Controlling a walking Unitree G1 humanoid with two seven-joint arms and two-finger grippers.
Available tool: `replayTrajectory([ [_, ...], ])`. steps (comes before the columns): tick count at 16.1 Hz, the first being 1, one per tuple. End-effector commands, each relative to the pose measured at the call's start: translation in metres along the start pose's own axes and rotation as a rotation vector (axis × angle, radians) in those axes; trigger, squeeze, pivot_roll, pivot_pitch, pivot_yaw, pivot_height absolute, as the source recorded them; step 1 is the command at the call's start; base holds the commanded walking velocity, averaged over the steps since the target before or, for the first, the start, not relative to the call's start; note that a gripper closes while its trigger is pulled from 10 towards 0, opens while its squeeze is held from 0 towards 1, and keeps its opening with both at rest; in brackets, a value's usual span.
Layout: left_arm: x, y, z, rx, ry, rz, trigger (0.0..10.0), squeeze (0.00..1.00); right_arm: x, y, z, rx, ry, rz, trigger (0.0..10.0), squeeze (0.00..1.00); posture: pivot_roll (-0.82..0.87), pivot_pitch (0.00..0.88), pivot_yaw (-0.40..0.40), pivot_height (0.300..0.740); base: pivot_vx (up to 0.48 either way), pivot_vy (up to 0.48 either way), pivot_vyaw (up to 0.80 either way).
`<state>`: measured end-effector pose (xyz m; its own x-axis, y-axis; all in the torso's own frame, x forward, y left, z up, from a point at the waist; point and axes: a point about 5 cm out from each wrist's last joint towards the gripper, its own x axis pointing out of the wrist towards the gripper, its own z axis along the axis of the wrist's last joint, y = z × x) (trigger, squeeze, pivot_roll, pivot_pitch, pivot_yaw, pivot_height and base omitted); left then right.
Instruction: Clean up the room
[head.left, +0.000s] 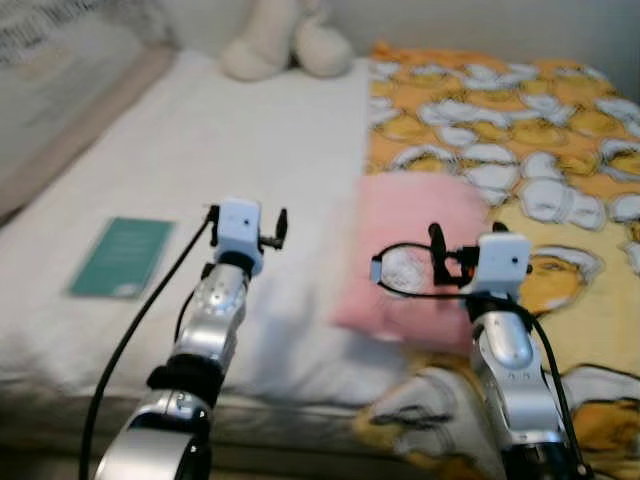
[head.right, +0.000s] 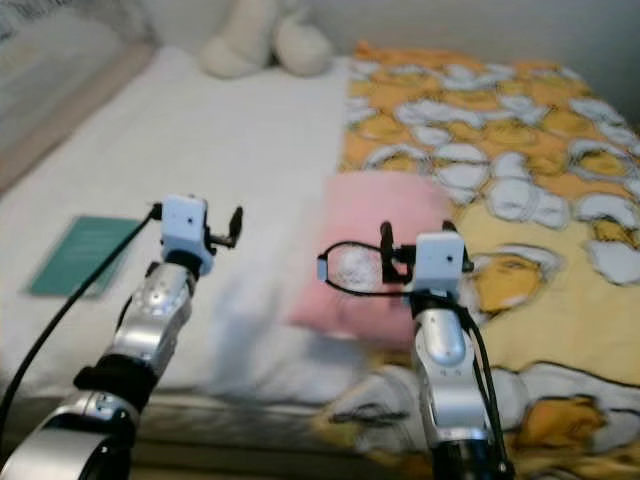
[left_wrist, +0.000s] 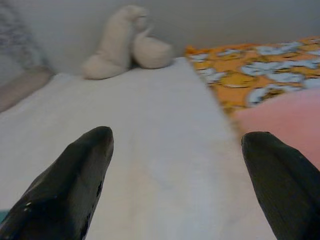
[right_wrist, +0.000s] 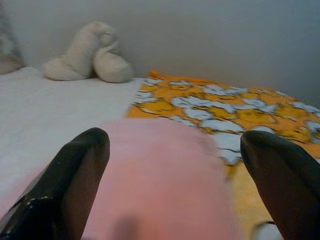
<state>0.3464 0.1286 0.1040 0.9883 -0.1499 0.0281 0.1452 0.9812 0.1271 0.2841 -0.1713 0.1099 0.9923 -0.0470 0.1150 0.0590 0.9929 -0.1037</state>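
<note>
On the bed (head.left: 250, 170), a soft pink pillow (head.left: 415, 250) lay across the seam between smooth white sheet and orange patterned blanket (head.left: 520, 130). Right gripper (right_wrist: 175, 185) hung over it, fingers spread wide, holding nothing. Left gripper (left_wrist: 175, 185) hovered above bare sheet, equally open and empty. A flat green book (head.left: 125, 257) lay near the bed's left edge. What looked like a cream plush toy (head.left: 285, 40), blurred, sat at the head.
</note>
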Motion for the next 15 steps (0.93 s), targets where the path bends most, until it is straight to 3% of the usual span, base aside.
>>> replayTrajectory([
  [1, 0.002, -0.008, 0.006, -0.010, -0.034, -0.027, 10.0, 0.00, -0.001, -0.009, 0.007, 0.000, -0.023, -0.030, 10.0, 0.00, -0.09, 0.000, 0.041, 0.740, 0.330, -0.345, 0.00],
  [3, 0.007, -0.005, 0.020, -0.030, -0.054, -0.020, 10.0, 0.00, 0.000, -0.020, 0.027, 0.043, -0.064, -0.110, 10.0, 0.00, -0.09, 0.001, 0.037, 0.740, 0.240, 0.000, 0.00],
  [5, 0.021, 0.015, 0.038, -0.167, -0.021, -0.011, 10.0, 0.00, -0.001, -0.028, 0.044, 0.103, -0.067, -0.096, 10.0, 0.00, -0.09, 0.009, 0.037, 0.740, 0.000, 0.000, 0.00],
  [7, 0.030, 0.022, 0.022, -0.297, 0.193, -0.089, 10.0, 0.00, 0.003, -0.036, 0.011, 0.387, 0.151, -0.140, 10.0, 0.00, -0.09, 0.012, 0.038, 0.740, 0.000, 0.000, 0.00],
  [9, 0.029, 0.023, 0.009, -0.460, 0.335, -0.159, 10.0, 0.00, 0.005, -0.036, -0.007, 0.524, 0.256, -0.147, 10.0, 0.00, -0.10, 0.014, 0.040, 0.740, 0.000, 0.000, 0.00],
  [12, 0.034, 0.041, 0.022, -0.582, 0.305, -0.099, 10.0, 0.00, 0.000, -0.033, -0.015, 0.635, 0.330, -0.118, 10.0, 0.00, -0.11, 0.022, 0.038, 0.740, 0.000, 0.000, 0.00],
  [15, 0.037, 0.040, 0.030, -0.572, 0.308, -0.195, 10.0, 0.00, -0.004, -0.030, -0.011, 0.661, 0.341, -0.061, 10.0, 0.00, -0.11, 0.037, 0.039, 0.740, 0.000, 0.000, 0.00],
])
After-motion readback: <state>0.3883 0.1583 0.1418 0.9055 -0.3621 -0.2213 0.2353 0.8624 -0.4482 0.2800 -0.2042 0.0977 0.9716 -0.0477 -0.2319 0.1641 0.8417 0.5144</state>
